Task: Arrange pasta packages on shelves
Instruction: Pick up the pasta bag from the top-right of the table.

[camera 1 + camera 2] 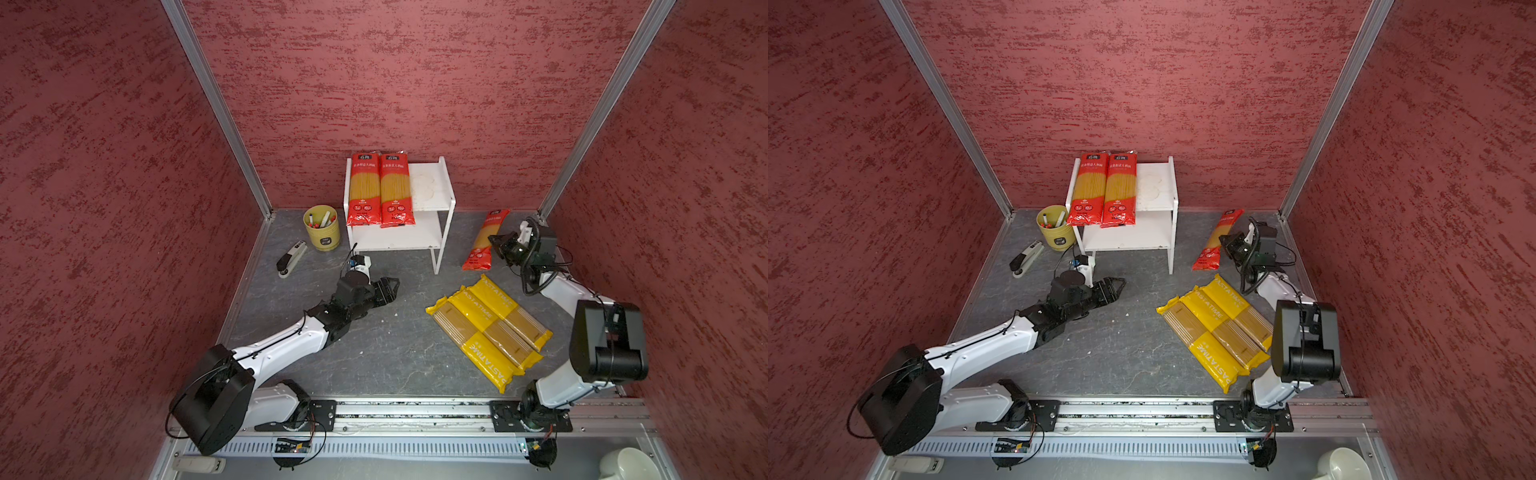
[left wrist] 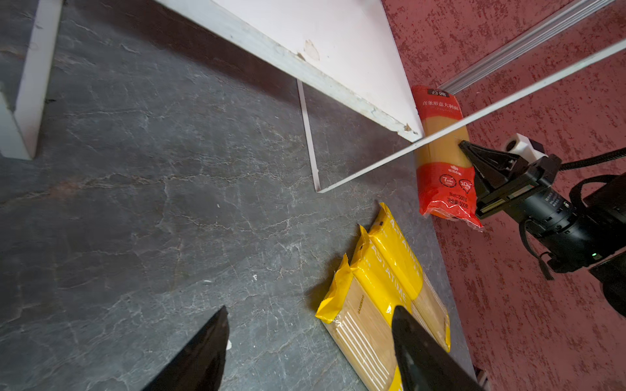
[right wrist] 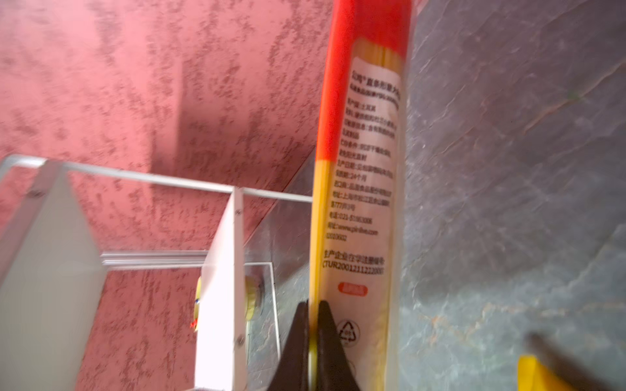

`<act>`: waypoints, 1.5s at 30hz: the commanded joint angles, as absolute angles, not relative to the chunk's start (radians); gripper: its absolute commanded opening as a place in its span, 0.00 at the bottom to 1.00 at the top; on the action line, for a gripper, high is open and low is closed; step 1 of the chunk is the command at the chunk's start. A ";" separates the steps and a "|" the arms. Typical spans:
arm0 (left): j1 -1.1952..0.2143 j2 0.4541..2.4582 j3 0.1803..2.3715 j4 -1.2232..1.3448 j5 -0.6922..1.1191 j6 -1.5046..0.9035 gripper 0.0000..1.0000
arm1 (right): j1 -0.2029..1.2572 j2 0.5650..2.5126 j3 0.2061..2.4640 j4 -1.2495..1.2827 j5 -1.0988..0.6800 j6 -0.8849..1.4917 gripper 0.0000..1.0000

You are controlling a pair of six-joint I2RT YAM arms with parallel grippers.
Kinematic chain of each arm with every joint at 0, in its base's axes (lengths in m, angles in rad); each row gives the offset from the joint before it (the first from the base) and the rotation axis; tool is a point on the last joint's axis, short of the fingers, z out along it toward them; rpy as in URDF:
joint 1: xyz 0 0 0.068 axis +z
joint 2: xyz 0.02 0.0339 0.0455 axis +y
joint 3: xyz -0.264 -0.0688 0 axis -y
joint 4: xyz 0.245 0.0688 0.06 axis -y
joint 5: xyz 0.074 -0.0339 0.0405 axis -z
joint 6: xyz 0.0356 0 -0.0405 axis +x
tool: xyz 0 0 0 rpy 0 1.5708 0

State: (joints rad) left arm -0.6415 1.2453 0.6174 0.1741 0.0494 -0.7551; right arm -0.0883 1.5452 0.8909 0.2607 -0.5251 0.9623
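Two red-ended pasta packages lie side by side on the left of the top board of the white shelves. Right of the shelves, a third red package is tilted, with my right gripper shut on its long edge near the middle. In the right wrist view its back label faces me. Three yellow PASTATIME packages lie together on the floor at the right. My left gripper hovers open and empty in front of the shelves.
A yellow cup of pens and a stapler sit left of the shelves. Red walls close in on three sides; the right arm is near the right wall. A white mug sits beyond the front rail.
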 commanded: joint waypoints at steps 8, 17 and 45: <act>-0.722 1.255 0.596 0.371 0.128 -0.804 0.78 | -0.043 1.137 0.676 0.265 -0.641 0.886 0.00; -0.817 1.303 0.674 0.377 0.128 -0.736 0.79 | 0.005 1.012 0.535 0.784 -0.755 1.017 0.00; -0.850 1.348 0.787 0.693 0.354 -0.674 0.91 | 0.234 1.185 0.653 1.476 -0.850 1.248 0.00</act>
State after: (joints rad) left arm -0.8577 1.3220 0.7540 0.6006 0.2901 -0.6971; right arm 0.1974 1.1667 0.5728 1.2160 -0.8734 1.2011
